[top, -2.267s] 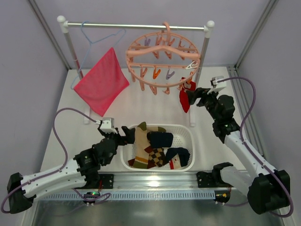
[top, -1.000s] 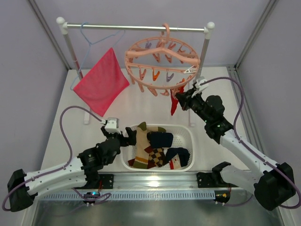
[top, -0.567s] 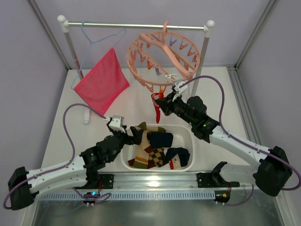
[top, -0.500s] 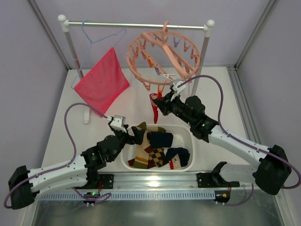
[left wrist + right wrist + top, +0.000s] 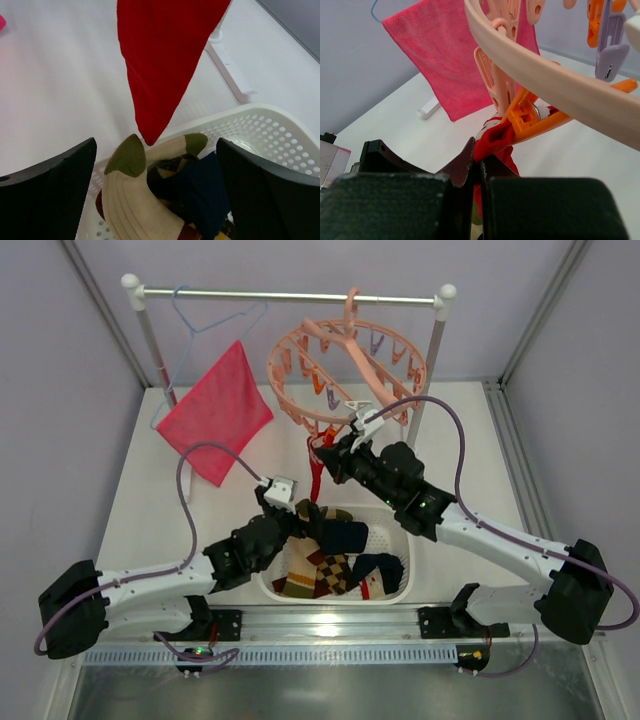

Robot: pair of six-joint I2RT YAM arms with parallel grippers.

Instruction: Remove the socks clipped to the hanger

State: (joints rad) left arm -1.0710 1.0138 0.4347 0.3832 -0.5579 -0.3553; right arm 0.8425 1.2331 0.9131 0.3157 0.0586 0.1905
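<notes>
The pink ring hanger (image 5: pixel 345 365) hangs tilted from the rail, its near rim (image 5: pixel 545 75) pulled down. One red sock (image 5: pixel 316 478) is still pinched in an orange clip (image 5: pixel 530 117). My right gripper (image 5: pixel 328 458) is shut on the red sock (image 5: pixel 495 140) just below that clip. The sock's toe (image 5: pixel 165 60) dangles over the back left rim of the white basket (image 5: pixel 400 530). My left gripper (image 5: pixel 303 520) stands open and empty under it, above a tan sock with green toe (image 5: pixel 135 185) and a navy one (image 5: pixel 200 195). Several socks lie in the basket.
A pink-red cloth (image 5: pixel 215 410) hangs on a light-blue wire hanger (image 5: pixel 195 320) at the rail's left end. The rack's white posts (image 5: pixel 437 340) and feet (image 5: pixel 225 65) stand behind the basket. A metal rail runs along the near edge.
My right gripper has dragged the red sock left and toward the basket, tilting the hanger. The left arm has reached forward and right, under the sock.
</notes>
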